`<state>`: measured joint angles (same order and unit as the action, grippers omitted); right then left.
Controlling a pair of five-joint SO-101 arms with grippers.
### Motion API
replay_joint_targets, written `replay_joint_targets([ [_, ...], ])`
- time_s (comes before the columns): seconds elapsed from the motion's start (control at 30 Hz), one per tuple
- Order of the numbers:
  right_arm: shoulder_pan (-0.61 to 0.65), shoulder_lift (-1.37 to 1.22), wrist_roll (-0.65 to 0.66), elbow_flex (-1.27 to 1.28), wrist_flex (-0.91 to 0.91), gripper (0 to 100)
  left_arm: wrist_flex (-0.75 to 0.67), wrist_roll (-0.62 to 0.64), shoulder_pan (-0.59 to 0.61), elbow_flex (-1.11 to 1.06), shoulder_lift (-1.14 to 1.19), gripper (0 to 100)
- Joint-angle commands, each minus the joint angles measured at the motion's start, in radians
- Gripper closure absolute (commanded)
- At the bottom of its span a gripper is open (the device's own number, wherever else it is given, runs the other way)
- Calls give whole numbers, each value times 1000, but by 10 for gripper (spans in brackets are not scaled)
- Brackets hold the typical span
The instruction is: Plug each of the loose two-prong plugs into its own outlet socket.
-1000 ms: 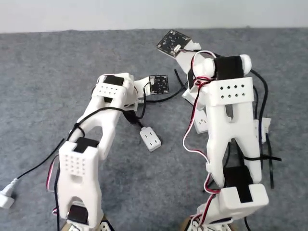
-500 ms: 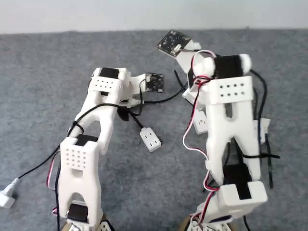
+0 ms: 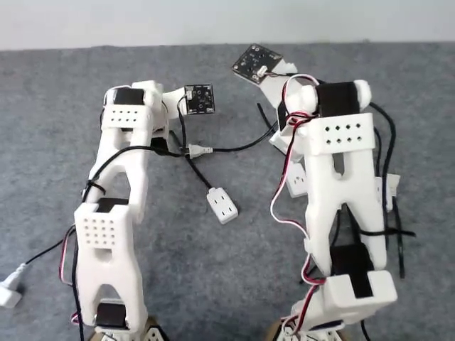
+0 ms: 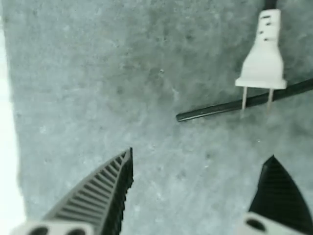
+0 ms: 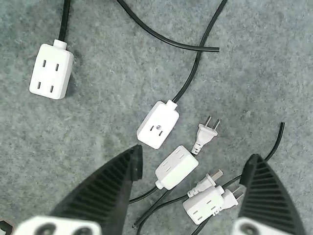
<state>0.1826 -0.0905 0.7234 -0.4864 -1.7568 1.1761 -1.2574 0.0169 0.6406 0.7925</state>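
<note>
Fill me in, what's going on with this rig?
Nothing is gripped. The left end effector is open over the grey carpet, with a loose white two-prong plug lying just ahead of it. The right end effector is open above a cluster of white sockets and another loose plug. Both those plugs lie unplugged.

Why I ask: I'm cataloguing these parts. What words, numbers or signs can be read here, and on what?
No text reads clearly.
White plug: dark marks near its cord end, too blurred to read.
Far camera board: any print too small to read.
</note>
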Motion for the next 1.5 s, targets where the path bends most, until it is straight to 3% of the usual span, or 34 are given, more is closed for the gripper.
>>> replay_joint_targets([
  [0.0, -8, 47, -11, -6, -27, 686, -58, 5, -2, 56, 35, 610],
  [0.8, -2, 45, -44, -5, -24, 686, 218, 2, 0, 610, 371, 610],
  [1.3, 59, 47, -46, 141, 62, 686, 298, -35, -8, 705, 477, 610],
  [1.47, 59, 45, -46, 144, 54, 686, 328, 26, 3, 808, 479, 610],
])
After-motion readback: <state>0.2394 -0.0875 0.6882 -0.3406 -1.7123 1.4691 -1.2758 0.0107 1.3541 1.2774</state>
